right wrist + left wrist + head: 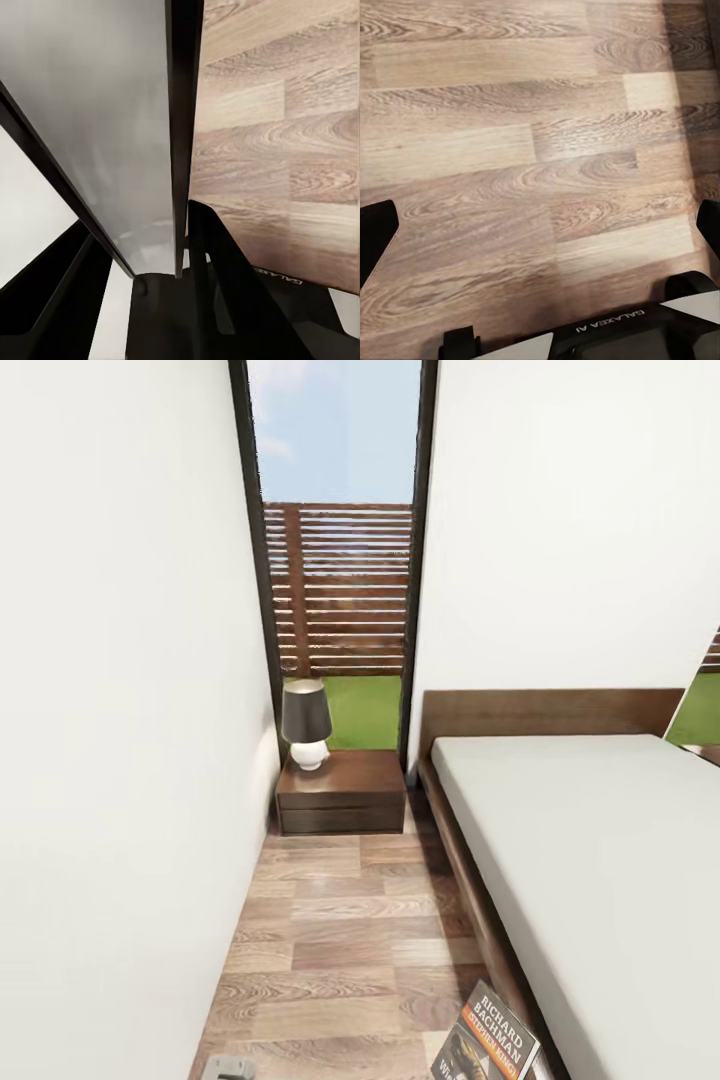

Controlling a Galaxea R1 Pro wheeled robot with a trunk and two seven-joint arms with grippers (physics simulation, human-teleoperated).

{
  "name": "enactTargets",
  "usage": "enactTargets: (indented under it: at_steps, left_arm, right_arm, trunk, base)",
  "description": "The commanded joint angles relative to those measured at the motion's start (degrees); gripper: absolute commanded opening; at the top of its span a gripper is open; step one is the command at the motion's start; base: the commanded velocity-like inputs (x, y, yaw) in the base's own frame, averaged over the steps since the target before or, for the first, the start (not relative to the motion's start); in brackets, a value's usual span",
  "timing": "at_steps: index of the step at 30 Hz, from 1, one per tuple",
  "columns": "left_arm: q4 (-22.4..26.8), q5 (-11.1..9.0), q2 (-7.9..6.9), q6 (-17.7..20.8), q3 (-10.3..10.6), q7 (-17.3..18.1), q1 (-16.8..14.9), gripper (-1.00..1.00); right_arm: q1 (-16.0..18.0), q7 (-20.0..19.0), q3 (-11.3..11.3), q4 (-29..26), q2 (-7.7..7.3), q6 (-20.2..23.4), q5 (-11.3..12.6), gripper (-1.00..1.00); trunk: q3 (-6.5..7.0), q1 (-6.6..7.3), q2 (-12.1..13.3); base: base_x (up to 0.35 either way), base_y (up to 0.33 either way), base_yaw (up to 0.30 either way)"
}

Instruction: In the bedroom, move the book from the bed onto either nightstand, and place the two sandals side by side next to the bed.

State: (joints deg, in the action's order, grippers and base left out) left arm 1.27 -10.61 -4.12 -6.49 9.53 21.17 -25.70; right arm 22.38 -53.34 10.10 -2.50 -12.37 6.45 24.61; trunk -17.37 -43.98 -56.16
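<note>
Right pincer (176, 277): clenched on the book (97, 127), seen edge-on in the right wrist view, the thin slab pinched between the two dark fingers (225, 292). In the head view the book (487, 1040) is upright and tilted at the lower edge, above the floor (330, 920) just beside the bed frame, the "Richard Bachman" cover facing the camera.

Left pincer (540, 232): released, fingertips spread wide at the picture's sides, bare plank floor (510, 150) between them, nothing held.

Handling, judged: a light, thin paperback with a glossy cover; it may flex or pivot in a pinch near one edge. A hold closer to the spine should be stiffer.

Outward: bed (600, 840) on the right, mattress bare where visible. Nightstand (342, 792) ahead at the window (335, 550); a lamp (305, 722) takes its left part, the right part of the top surface is free. That looks the likelier spot to lay the book flat.
</note>
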Motion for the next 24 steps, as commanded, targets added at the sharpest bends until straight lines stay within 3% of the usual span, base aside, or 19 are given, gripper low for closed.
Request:
enactTargets:
  at_steps: [1,24]
  left_arm:
    - [-0.1,-0.6,-0.01,-0.2,0.5,0.2,0.0,1.00]
    - [-0.1,-0.6,-0.01,-0.2,0.5,0.2,0.0,1.00]
  right_arm:
    - [0.0,-0.1,0.2,-0.1,-0.02,0.6,0.7,-1.00]
    - [0.0,-0.2,0.2,-0.1,-0.02,0.6,0.7,-1.00]
  trunk:
    - [-0.07,-0.04,0.0]
    - [-0.07,-0.04,0.0]
  base:
    - [0.324,0.000,0.000]
    - [0.324,0.000,0.000]
